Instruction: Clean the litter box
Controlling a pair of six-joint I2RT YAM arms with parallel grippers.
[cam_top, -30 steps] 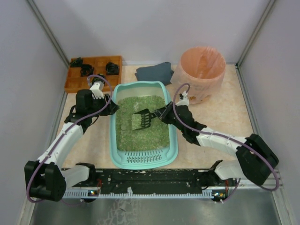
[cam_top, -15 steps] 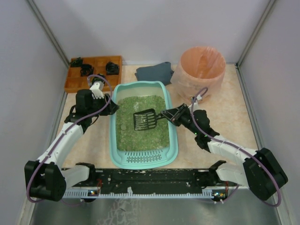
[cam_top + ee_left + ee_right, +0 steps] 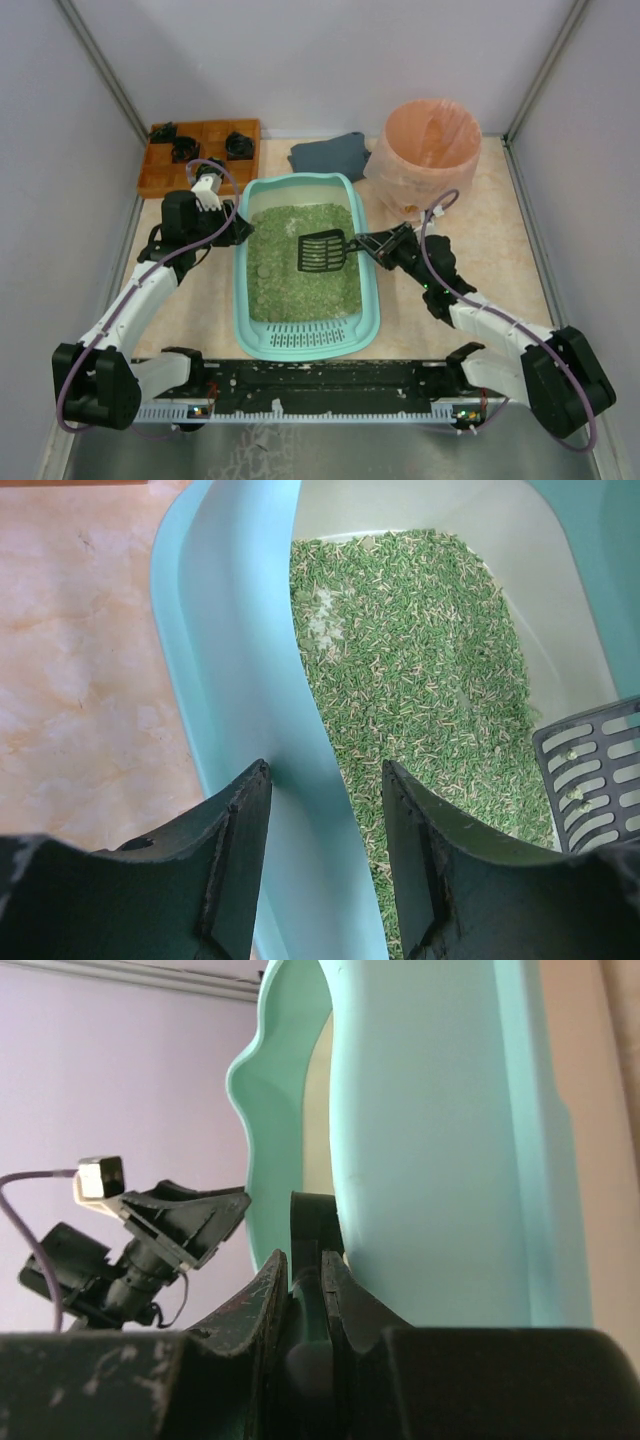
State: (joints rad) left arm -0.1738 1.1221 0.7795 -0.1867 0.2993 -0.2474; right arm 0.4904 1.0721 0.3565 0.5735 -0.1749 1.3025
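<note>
Teal litter box (image 3: 243, 300) of green litter (image 3: 300, 285); black scoop (image 3: 322, 252) above

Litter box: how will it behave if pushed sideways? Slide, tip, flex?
Probably slides rather than tips: the litter box is wide, low and flat on the table. Likely heavy for its size, since green litter covers the floor. The thin wall may flex a little where the left tool straddles it.

Cut off at view edge: litter box (image 3: 240, 680), scoop (image 3: 590, 775).
</note>
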